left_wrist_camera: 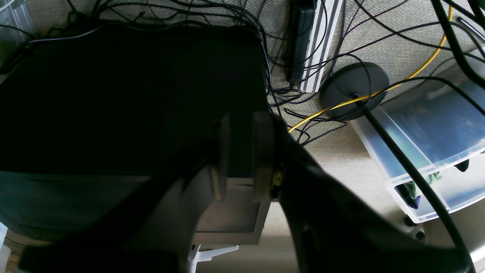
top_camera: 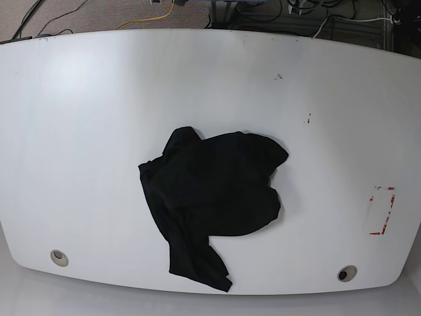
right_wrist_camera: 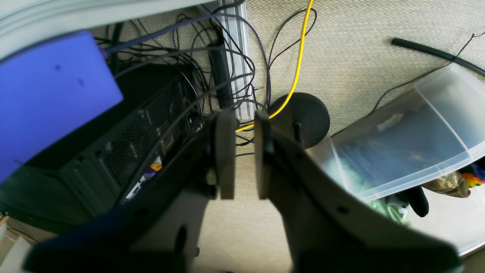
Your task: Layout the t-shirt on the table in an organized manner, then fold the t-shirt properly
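Crumpled t-shirt (top_camera: 214, 201) mid-table (top_camera: 79, 131); edges seemingly open.

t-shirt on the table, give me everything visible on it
The t-shirt is plain black, soft-looking fabric with no print showing. It lies crumpled and unfolded near the middle of the white table, a bit toward the near edge. The main mass is a rumpled, roughly rounded patch; a narrower section trails toward the near edge, and a small lobe sticks out at the far left corner. Edges are curled and overlapped, so sleeves and neckline cannot be made out. Only the table touches it; neither pincer shows in the base view.
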Motion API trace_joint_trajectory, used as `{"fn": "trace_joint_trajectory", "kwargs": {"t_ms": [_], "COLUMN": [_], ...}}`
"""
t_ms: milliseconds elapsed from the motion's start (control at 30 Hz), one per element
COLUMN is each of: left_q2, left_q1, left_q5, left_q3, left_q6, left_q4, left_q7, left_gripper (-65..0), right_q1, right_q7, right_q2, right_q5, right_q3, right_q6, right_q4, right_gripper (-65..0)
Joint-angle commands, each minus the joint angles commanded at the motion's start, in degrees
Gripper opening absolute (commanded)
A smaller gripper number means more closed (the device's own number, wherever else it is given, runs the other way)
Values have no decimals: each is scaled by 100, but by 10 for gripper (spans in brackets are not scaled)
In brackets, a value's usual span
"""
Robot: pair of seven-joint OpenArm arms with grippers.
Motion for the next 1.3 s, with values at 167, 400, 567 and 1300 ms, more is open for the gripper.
{"fn": "trace_joint_trajectory", "kwargs": {"t_ms": [167,400,567,1300], "left_q2": [0,0,0,0], "left_q1": [0,0,0,870], "left_q5": [0,0,0,-35], "left_q3": [0,0,0,-26], "left_q6": [0,0,0,-9], "left_q4": [0,0,0,1732], "left_q7": [0,0,0,0], "left_gripper": [-550,-550,-550,-551], "right_q1": [97,97,97,-440], "right_q7": [0,0,0,1081], "right_q2": [0,0,0,0], "right_q5": [0,0,0,0], "right_q3": [0,0,0,9], "right_q6": [0,0,0,0], "right_q4": [-35,-26,-18,229], "right_gripper": [-568,-569,-569,-571]}}
